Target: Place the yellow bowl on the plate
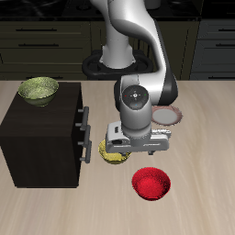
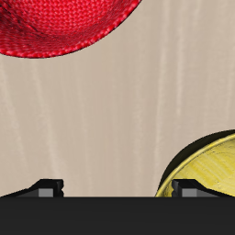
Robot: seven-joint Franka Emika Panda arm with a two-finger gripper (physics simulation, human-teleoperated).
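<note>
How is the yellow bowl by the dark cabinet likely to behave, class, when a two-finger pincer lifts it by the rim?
The yellow bowl looks like a rigid, thin-walled shell, so it should probably keep its shape. Its curved rim could let it tilt in a one-sided grasp. Sitting low and wide on the table, it seems unlikely to tip if nudged; it would rather slide.

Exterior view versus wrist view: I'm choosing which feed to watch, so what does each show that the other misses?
Only the exterior view shows the plate behind the arm, the paler yellow-green bowl on top of the dark cabinet, and the arm itself, with the gripper low over the table. Only the wrist view gives a close look at the bare tabletop between the bowls. Both show the yellow bowl and the red bowl. The wrist view shows the jaws open.
</note>
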